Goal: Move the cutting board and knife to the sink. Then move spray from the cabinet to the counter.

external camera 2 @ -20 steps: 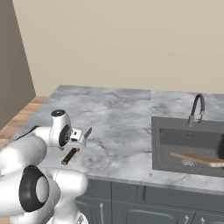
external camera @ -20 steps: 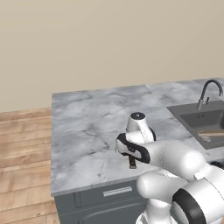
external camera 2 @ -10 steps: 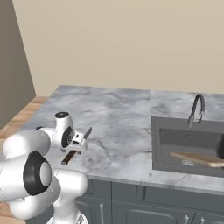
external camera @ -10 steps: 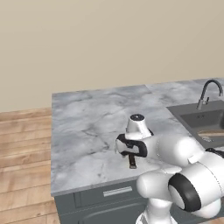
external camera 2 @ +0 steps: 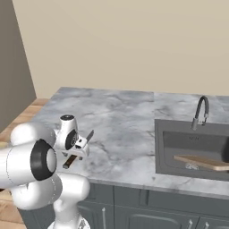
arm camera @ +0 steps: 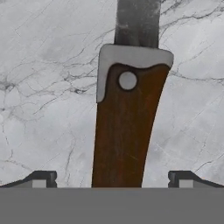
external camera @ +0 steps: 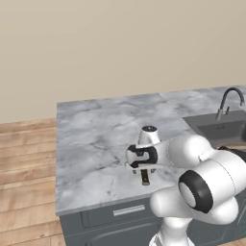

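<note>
Knife [arm camera: 126, 131] was seen lying flat on the marble bench [external camera: 96, 134] near its front edge, directly beneath the tool [arm camera: 111, 178], whose tips were spread to their widest on either side of the brown riveted handle, with nothing gripped. A slip was judged the main risk: the handle is narrow and lies flush on the stone, so a closure made too high or off-centre could let it pivot out or skid toward the edge. In the right base view the tool [external camera 2: 79, 147] was seen above the handle, the blade angled up and to the right. Farther right, the dark sink [external camera 2: 188, 143] was set into the bench, with the black arched faucet [external camera 2: 201, 109] behind it and the cutting board [external camera 2: 203, 162] already lying tilted in the basin. Dark grey base cabinets [external camera 2: 147, 203] were seen below the slab, a plain beige wall [external camera: 120, 43] behind, and wooden flooring [external camera: 26, 168] to the left.
</note>
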